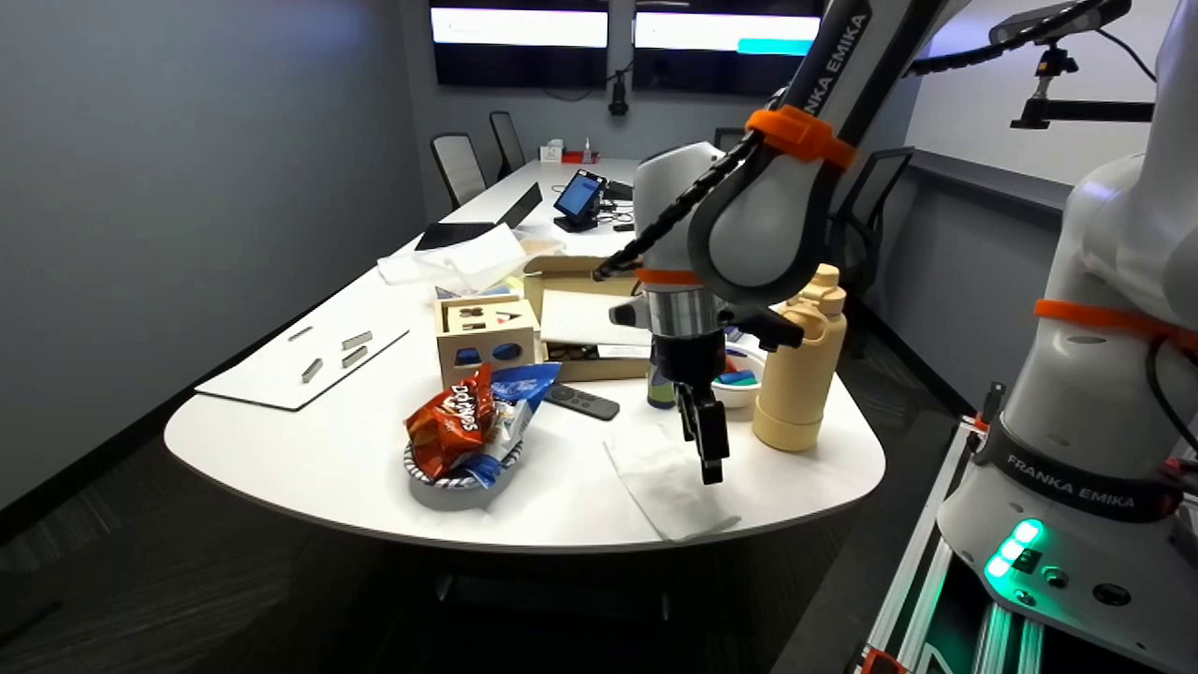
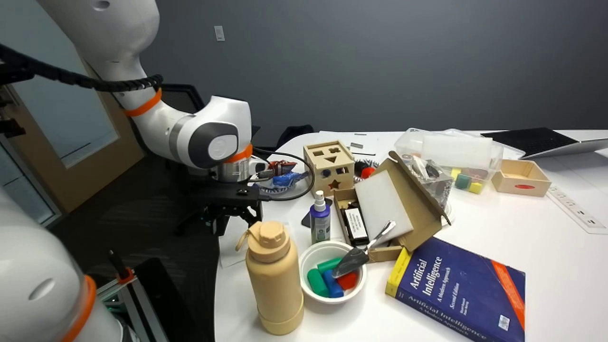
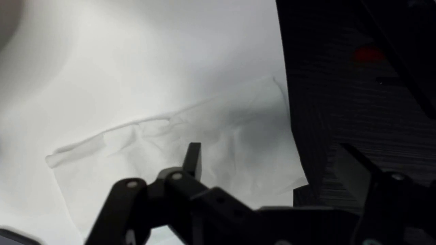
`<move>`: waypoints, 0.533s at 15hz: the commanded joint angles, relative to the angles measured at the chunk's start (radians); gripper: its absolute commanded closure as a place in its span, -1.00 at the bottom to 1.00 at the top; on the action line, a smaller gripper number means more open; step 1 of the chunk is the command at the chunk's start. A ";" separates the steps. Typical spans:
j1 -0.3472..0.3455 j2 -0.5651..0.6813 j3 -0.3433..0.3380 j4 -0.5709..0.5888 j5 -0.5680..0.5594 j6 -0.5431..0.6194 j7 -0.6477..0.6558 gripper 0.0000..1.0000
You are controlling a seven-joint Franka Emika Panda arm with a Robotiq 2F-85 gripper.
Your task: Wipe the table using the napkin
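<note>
Two fingers (image 3: 194,160) spread wide, pointing down nr napkin (image 1: 666,491) at tbl (image 1: 318,459) edge, w/ arm (image 1: 758,229) bent above.

- This is an office meeting room.
- A long white conference table (image 1: 309,449) runs through it.
- Office chairs (image 1: 459,168) stand along the sides.
- Two wall-mounted screens (image 1: 519,61) hang beyond.

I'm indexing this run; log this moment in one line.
jaws: open, empty | thin white creased tissue napkin: ungrasped | location: on long white table
</note>
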 commanded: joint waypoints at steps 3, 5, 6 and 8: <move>-0.022 0.092 0.048 0.001 -0.048 0.148 0.040 -1.00; -0.024 0.113 0.050 0.001 -0.092 0.203 0.065 -1.00; -0.024 0.121 0.045 0.002 -0.129 0.224 0.084 -1.00; -0.019 0.133 0.021 0.003 -0.228 0.261 0.140 -1.00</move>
